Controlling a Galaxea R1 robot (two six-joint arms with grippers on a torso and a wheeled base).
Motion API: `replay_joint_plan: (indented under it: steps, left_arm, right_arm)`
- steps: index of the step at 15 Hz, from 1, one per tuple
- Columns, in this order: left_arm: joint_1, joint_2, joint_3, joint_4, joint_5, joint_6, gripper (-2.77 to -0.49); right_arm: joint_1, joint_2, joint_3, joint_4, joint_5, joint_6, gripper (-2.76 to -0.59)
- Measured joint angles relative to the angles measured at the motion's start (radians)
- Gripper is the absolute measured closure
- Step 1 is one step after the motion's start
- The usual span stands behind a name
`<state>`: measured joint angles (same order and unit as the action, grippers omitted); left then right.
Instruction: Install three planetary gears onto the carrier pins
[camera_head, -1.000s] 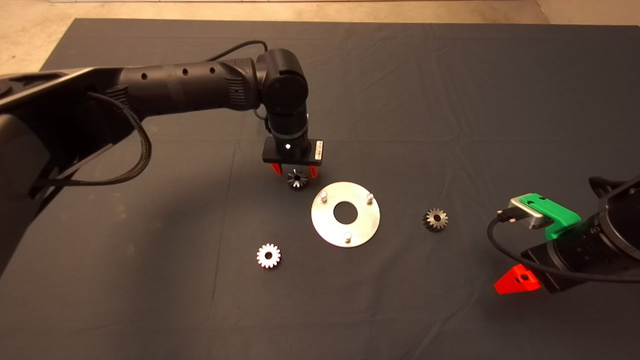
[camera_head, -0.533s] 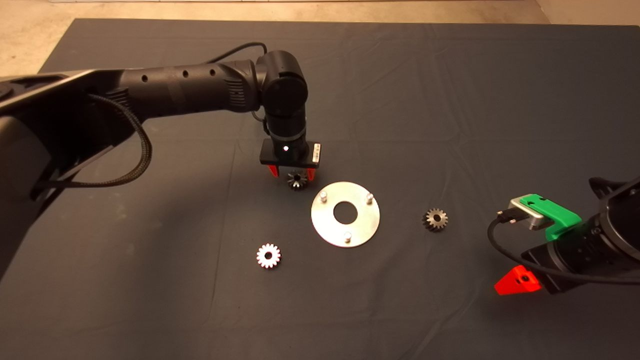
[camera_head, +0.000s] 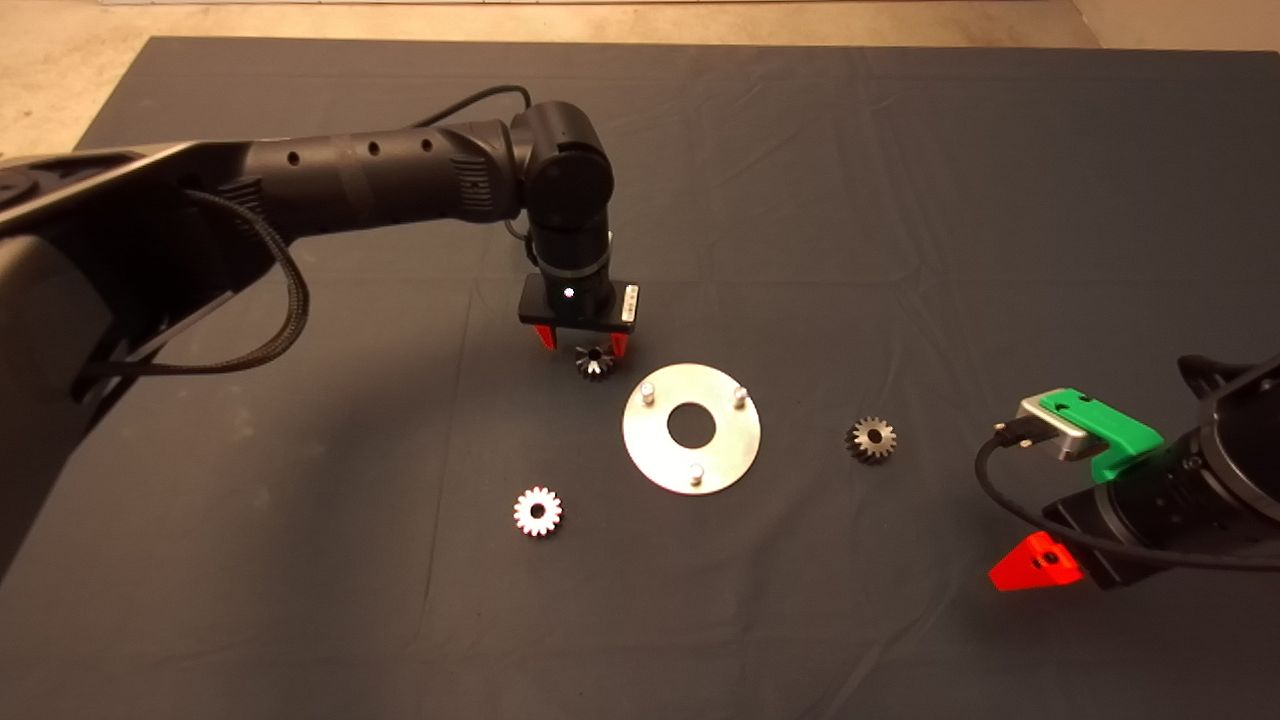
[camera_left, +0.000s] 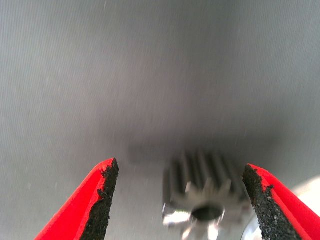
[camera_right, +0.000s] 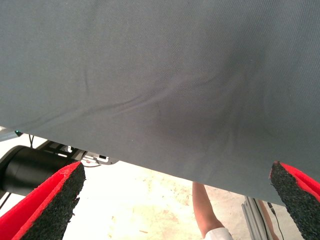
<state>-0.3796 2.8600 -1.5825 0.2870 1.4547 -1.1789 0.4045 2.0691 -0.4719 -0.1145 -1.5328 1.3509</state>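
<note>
My left gripper (camera_head: 582, 342) hangs open over the mat just behind the round silver plate (camera_head: 720, 455). One planetary gear (camera_head: 595, 362) lies on the mat between its red fingers (camera_head: 545, 337), untouched. The left wrist view shows the same gear (camera_left: 205, 192) between the pads (camera_left: 102, 197), with a clear gap on the left side only. Three carrier pins (camera_head: 648, 392) (camera_head: 740, 397) (camera_head: 697, 473) stand bare on the plate. A shiny gear (camera_head: 538, 511) lies front left of the plate and a dark gear (camera_head: 871, 439) lies to its right. My right gripper (camera_head: 1035, 565) waits open at the lower right.
The dark mat (camera_head: 900, 200) is wrinkled and covers the table. In the right wrist view the mat's edge (camera_right: 165, 167) shows, with the floor and part of a person (camera_right: 205, 210) beyond it.
The left gripper has shifted slightly left and back around the gear. The gear, the plate and the right arm have stayed put.
</note>
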Motion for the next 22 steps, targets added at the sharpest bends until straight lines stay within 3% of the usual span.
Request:
replay_joint_plan:
  steps: [3, 8, 22]
  left_arm:
    - [0.0, 0.013, -0.007, 0.002, -0.008, 0.007, -1.76]
    - [0.0, 0.006, -0.003, 0.002, -0.001, 0.007, -1.76]
    - [0.011, -0.02, 0.066, 0.001, 0.004, 0.001, -1.76]
  right_arm:
    - [0.0, 0.0, 0.001, 0.0, 0.0, 0.0, -2.76]
    - [0.0, 0.0, 0.003, 0.0, 0.0, 0.001, -2.76]
    - [0.0, -0.001, 0.005, 0.0, 0.0, 0.001, -2.76]
